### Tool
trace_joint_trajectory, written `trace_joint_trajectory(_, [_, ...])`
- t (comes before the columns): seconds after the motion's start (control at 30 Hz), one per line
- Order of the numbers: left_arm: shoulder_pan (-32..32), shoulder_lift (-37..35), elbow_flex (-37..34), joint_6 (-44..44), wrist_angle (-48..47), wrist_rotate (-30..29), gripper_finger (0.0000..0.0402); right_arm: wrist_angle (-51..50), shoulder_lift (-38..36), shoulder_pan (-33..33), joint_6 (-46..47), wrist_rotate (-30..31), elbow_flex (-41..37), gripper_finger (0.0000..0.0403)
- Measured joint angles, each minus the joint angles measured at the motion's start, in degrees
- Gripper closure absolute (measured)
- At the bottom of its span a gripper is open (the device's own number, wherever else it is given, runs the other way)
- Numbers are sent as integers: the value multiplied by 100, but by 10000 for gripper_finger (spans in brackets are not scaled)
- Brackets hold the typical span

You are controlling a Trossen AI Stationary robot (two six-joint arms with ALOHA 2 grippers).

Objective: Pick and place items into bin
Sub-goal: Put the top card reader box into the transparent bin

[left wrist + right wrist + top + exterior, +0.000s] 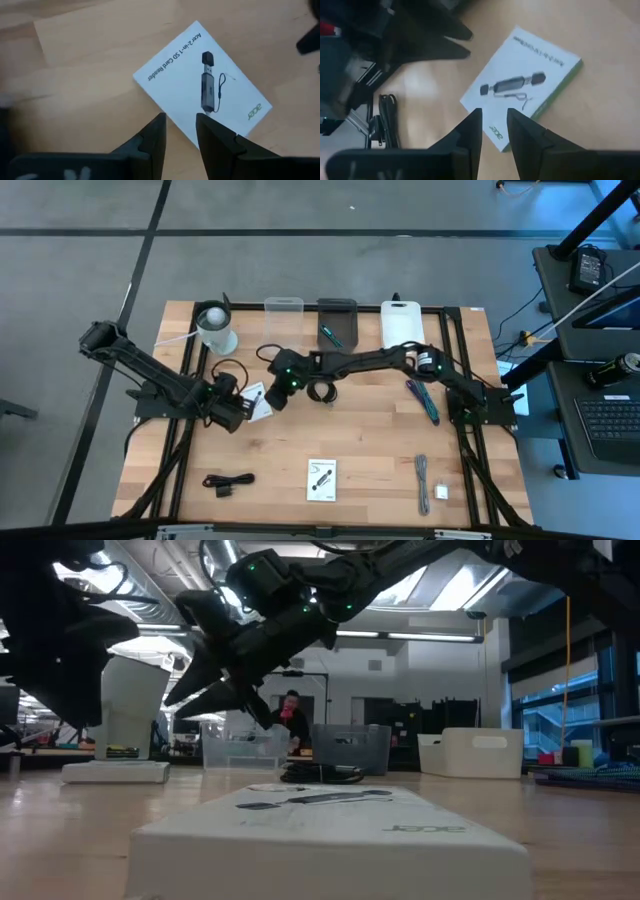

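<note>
A white printed card (257, 402) showing an SD card reader lies flat on the wood between the two grippers. My left gripper (243, 408) hovers at its left side, fingers a narrow gap apart above the card's (205, 75) near edge. My right gripper (272, 393) reaches across the table from the right. It stands over the opposite edge of the card (520, 85), fingers also slightly apart and raised off the table (215, 705). A second card (320, 478), a black coiled cable (228, 482), a grey cable (422, 478), a small white block (441, 492) and a teal pen-like tool (425, 400) lie farther off.
Three bins stand along the far edge: clear (283, 310), dark (336, 320) and white (400, 325). A whitish cup with a ball top (215, 330) stands at the far left. A black cable ring (322, 391) lies under the right arm. A person shows in the room behind (292, 710).
</note>
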Motion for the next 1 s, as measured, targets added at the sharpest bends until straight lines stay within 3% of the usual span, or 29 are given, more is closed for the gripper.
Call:
trace_joint_trajectory(0.1, [132,50,0,430,22,-4,299,-72,-5,-72,-12,-94,3,309])
trace_joint_trajectory(0.2, [249,131,0,1505,35,18,299,-266,-5,-126,-17,-296,3,309])
trace_joint_trajectory(0.4, [498,339,0,3219,34,606,299,-422,-7,-150,-39,-333,-2,309])
trace_joint_trajectory(1.0, [714,1229,33,4739,574,799,300,-289,59,-145,-460,-169,-4,308])
